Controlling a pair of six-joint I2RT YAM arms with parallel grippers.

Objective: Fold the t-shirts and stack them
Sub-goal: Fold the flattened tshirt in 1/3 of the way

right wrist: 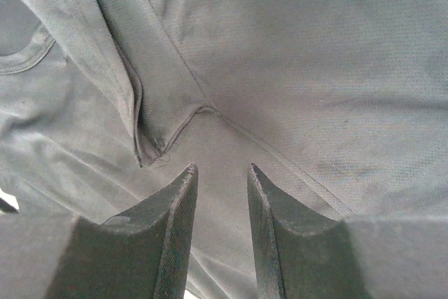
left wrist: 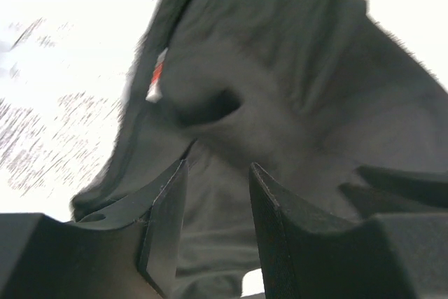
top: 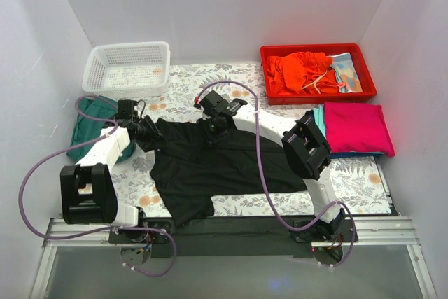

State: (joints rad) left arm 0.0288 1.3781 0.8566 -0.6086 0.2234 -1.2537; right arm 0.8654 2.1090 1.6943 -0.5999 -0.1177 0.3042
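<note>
The large black t-shirt (top: 217, 166) lies spread and rumpled on the floral table covering. My left gripper (top: 151, 131) is at the shirt's upper left edge. In the left wrist view the left gripper (left wrist: 217, 167) is open, with black cloth (left wrist: 280, 89) lying between and beyond the fingers. My right gripper (top: 214, 129) is over the shirt's upper middle. In the right wrist view it (right wrist: 222, 169) is open just above the black cloth (right wrist: 294, 68), near a seam and a folded flap. A dark-green shirt (top: 89, 125) lies at the left. A magenta folded shirt (top: 355, 128) tops the teal and navy ones at the right.
A white mesh basket (top: 127, 68) stands at the back left. A red tray (top: 318, 75) with orange cloth stands at the back right. White walls close in the left, back and right sides. The arm bases stand on the rail at the near edge.
</note>
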